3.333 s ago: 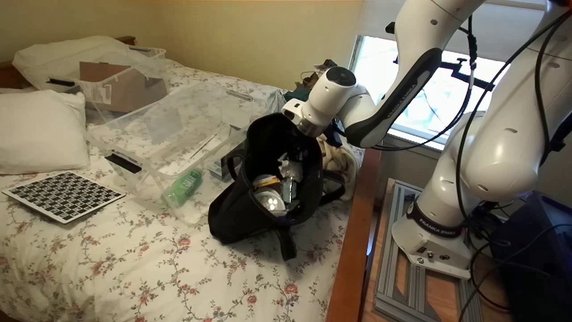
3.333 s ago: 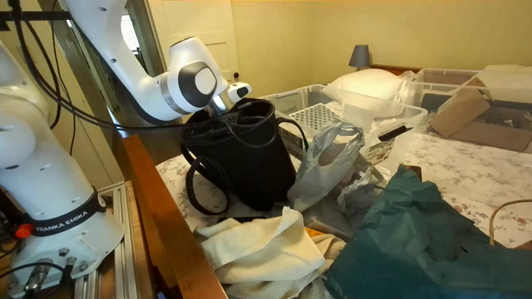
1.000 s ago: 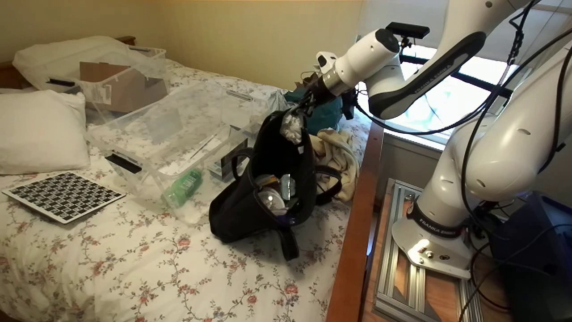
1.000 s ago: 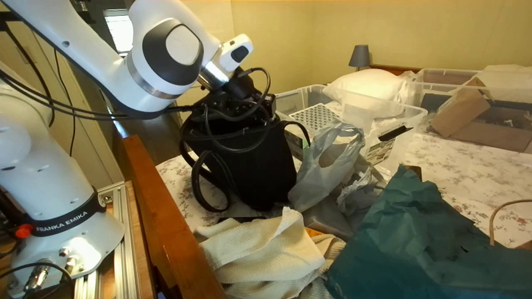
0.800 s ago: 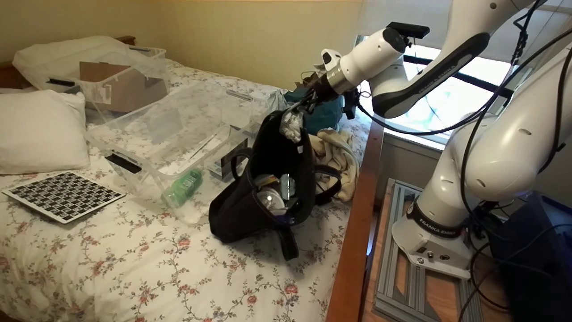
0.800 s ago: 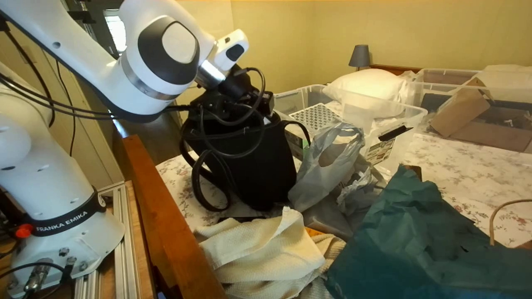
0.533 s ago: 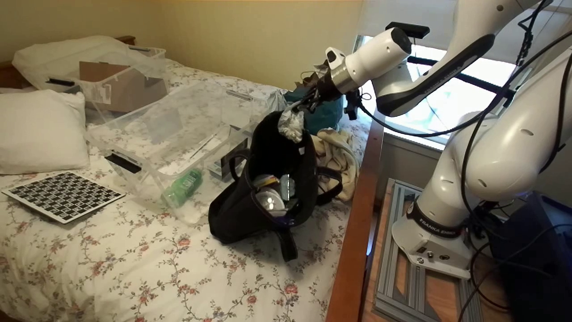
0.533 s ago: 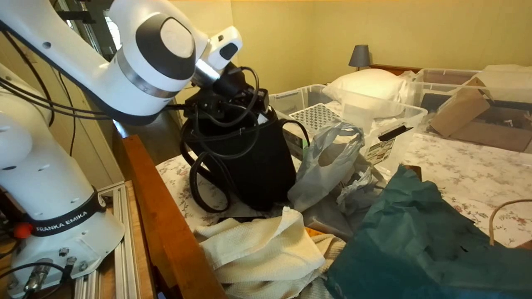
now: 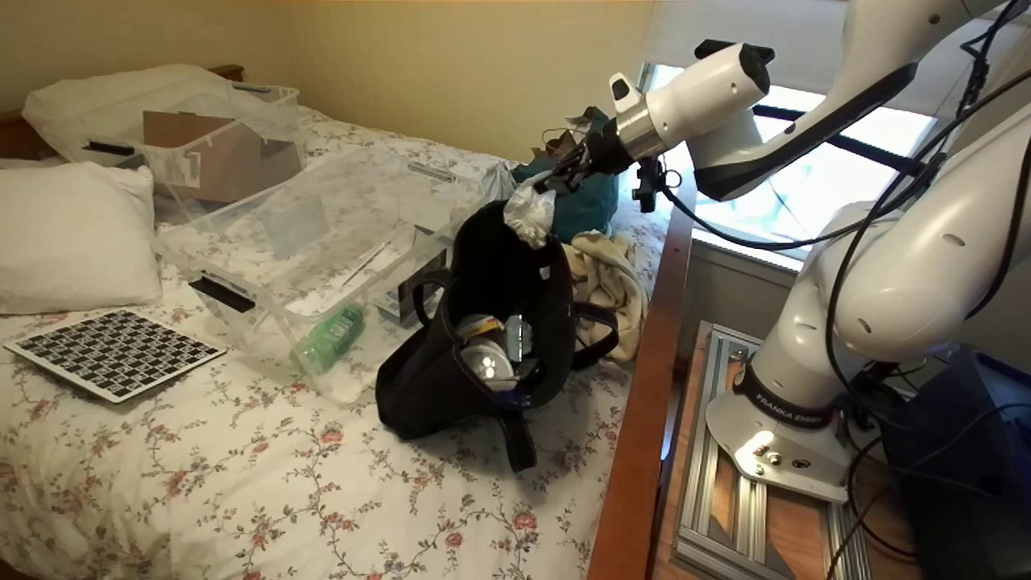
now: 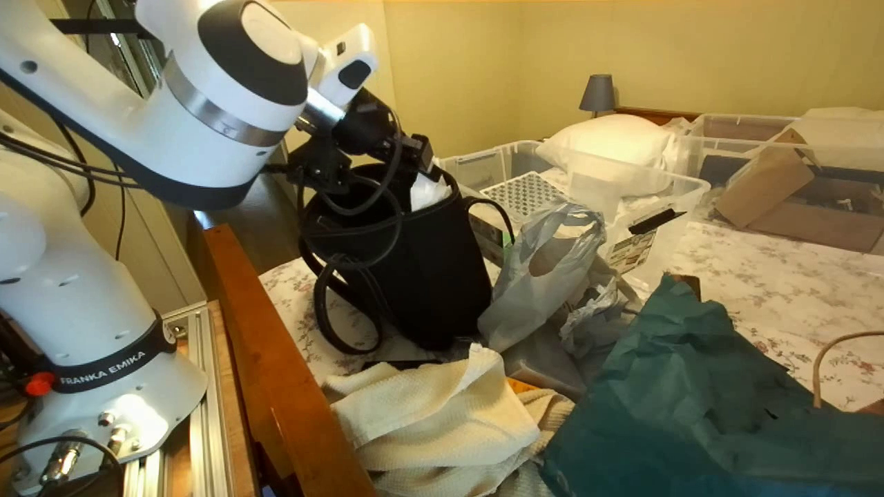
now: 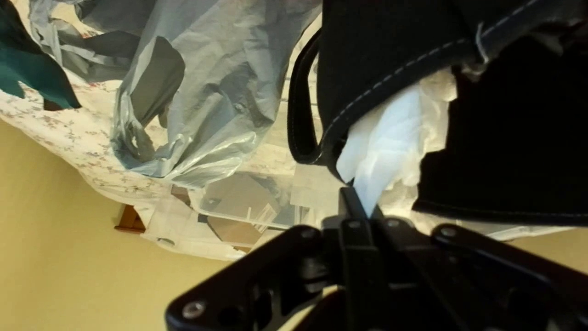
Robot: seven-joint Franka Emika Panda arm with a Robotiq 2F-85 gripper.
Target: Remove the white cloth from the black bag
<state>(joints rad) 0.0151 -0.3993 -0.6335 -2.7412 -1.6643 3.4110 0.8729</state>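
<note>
The black bag [image 9: 427,387] leans on the bed with its wide mouth facing up and sideways. At the upper rim hangs the crumpled white cloth [image 9: 530,219], pinched at its top by my gripper [image 9: 546,185]. Its lower part still overlaps the bag's opening. In the other view from outside, a white patch of cloth [image 10: 427,193] shows above the bag's rim [image 10: 414,214]. The wrist view has the cloth [image 11: 390,128] stretched from the bag mouth to my gripper [image 11: 365,207], which is shut on its tip. A disc-shaped item [image 9: 486,360] and other small things lie inside the bag.
A clear plastic bin [image 9: 266,242] stands beside the bag, with a green bottle [image 9: 332,337] near its wall. Grey plastic bags [image 10: 545,276], a cream towel [image 10: 442,414] and teal paper [image 10: 677,386] crowd the other side. A wooden bed rail [image 9: 636,451] runs along the edge.
Earlier my gripper was down inside the bag. Over the last second it has risen and drawn back towards the robot's base, lifting the white cloth higher at the bag's rim.
</note>
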